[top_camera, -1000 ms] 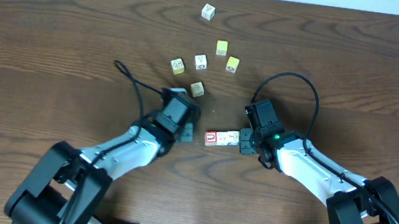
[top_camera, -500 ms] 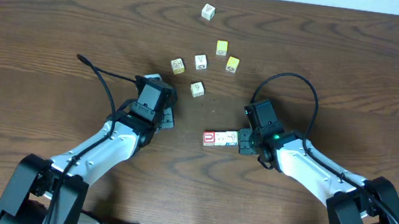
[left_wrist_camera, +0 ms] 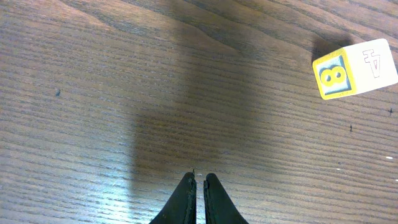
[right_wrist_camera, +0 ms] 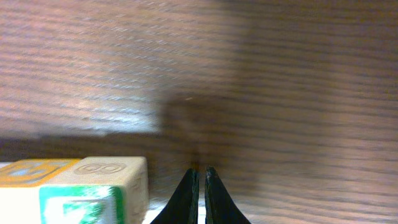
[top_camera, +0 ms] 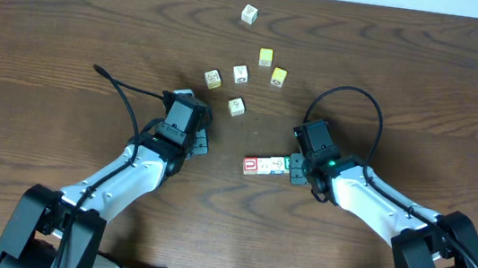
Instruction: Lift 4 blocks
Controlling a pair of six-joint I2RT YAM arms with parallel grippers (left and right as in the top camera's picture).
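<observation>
Backing away from the row of blocks (top_camera: 269, 165).
The four are lying end to end on the desk (top_camera: 70, 34), with the red-faced block (top_camera: 253, 164) at one end and the green-faced block (right_wrist_camera: 81, 202) at the other. The right end effector (right_wrist_camera: 200, 169) is sitting, fingers together, just beside the green end. The left end effector (left_wrist_camera: 199, 177), also pinched together and empty, is hovering well apart from the red end, near a yellow-faced cube (left_wrist_camera: 354, 68). Judging from this, the right one should be moving away from the row, leaving it on the desk.
</observation>
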